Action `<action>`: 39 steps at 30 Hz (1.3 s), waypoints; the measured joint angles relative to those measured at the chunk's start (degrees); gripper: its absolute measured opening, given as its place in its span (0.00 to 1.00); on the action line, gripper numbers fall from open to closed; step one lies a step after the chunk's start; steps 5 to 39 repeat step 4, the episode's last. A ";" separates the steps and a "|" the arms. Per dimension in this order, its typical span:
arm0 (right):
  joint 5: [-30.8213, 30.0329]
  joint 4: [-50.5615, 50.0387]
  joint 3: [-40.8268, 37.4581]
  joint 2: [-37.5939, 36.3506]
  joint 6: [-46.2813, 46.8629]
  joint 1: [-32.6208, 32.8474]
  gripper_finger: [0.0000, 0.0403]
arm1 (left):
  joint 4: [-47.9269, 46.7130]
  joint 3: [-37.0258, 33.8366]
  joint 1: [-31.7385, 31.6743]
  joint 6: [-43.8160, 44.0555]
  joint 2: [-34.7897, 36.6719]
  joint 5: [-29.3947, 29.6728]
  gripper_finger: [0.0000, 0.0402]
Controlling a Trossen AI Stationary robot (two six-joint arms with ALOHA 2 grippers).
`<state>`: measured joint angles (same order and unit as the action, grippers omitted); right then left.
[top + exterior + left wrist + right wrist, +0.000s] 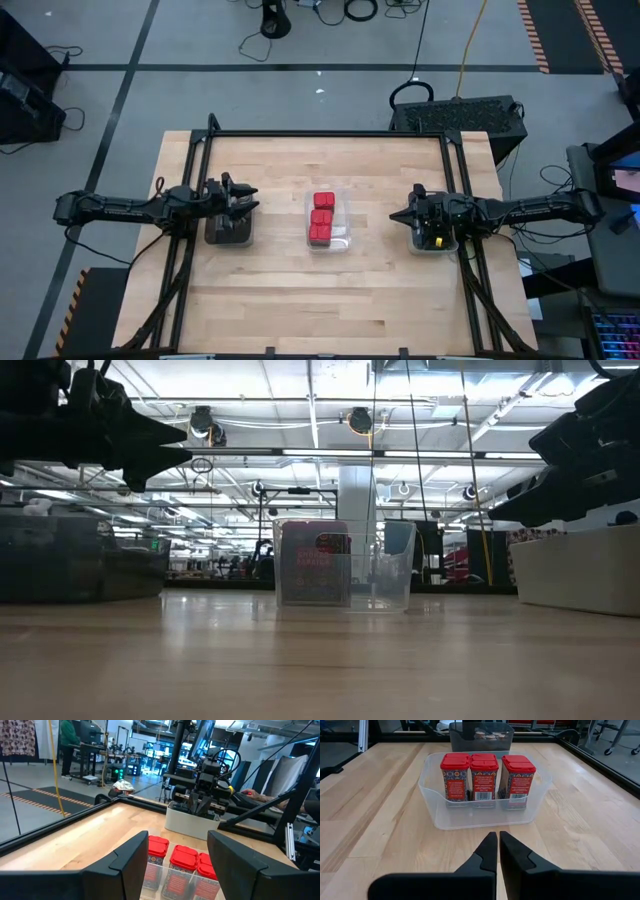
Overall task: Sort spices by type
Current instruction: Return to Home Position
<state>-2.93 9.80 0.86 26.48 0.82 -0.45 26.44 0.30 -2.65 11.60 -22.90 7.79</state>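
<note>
You see red-lidded boxes point(484, 780) with busy patterned labels; their tray point(436, 805) is clear; your bench point(380, 820) is pale wood; another bin point(459, 740) is smoky grey.

High view: taken from overhead, aimed straight down, whole table point(300, 300) covered. Low view: set at tabletop height at 6 o'clock, faced toward 12. Wrist views: aimed inward from 9 and 3 o'clock. Shared by all: clear tray point(485, 817) of red boxes point(484, 777).
</note>
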 joint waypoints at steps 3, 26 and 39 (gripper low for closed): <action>0.01 0.00 0.00 0.00 0.01 0.00 0.00 | 0.01 0.00 -0.01 0.00 0.00 0.00 0.52; -0.01 0.00 0.00 0.00 0.00 0.00 0.00 | -0.01 0.00 -0.01 0.00 0.00 0.00 0.52; -0.01 0.00 0.00 0.00 0.00 0.00 0.00 | -0.01 0.00 -0.01 0.00 0.00 0.00 0.52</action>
